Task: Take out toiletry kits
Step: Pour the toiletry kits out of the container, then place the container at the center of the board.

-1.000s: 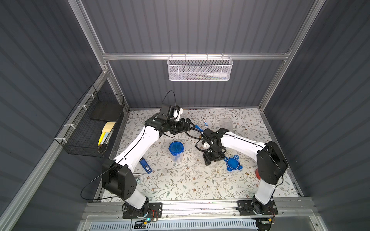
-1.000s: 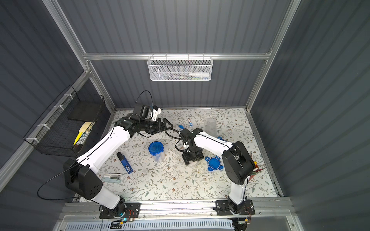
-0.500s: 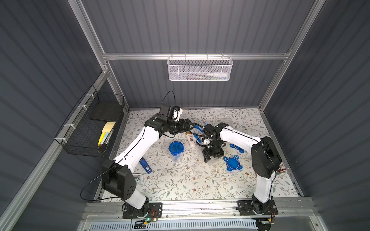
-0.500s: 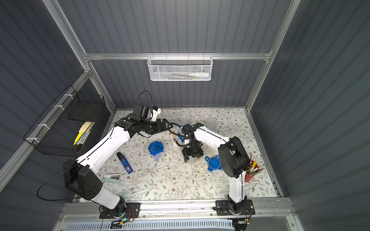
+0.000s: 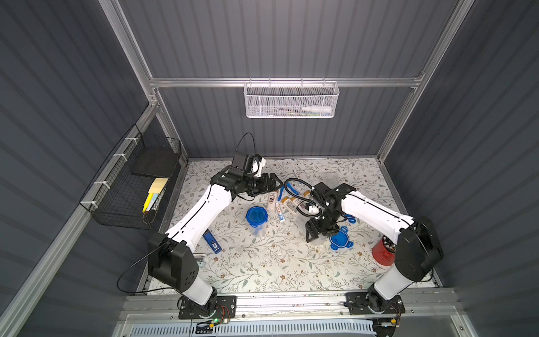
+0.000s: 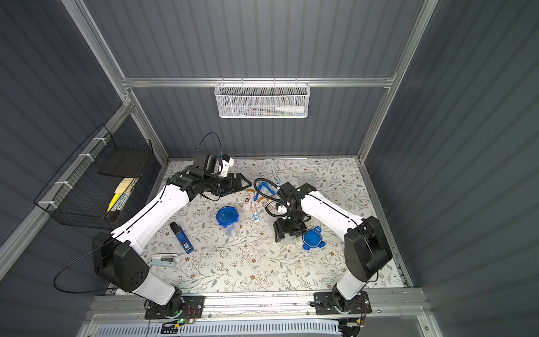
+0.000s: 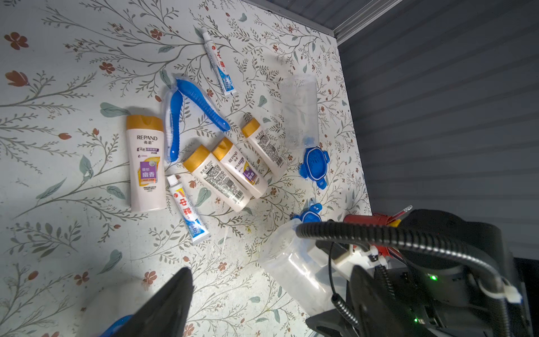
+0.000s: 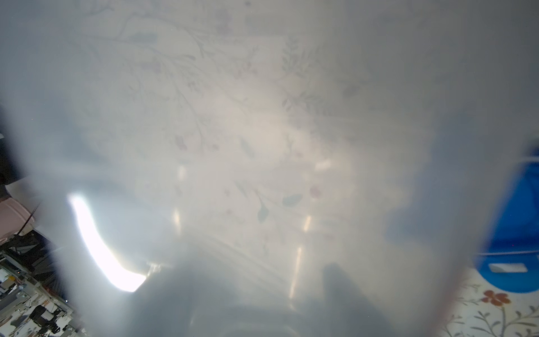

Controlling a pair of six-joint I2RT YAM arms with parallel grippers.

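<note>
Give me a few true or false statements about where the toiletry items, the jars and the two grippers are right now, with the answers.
1. Four cream bottles lie on the table. True.
2. The left gripper holds a blue toothbrush. False: its jaws are open and empty; both toothbrushes lie on the table.
3. A lidded jar stands near the middle of the table. True.
4. The right gripper grips a toothpaste tube. False: it is closed on a lidless jar.
5. Both toothpaste tubes are inside a jar. False: they lie on the table.
</note>
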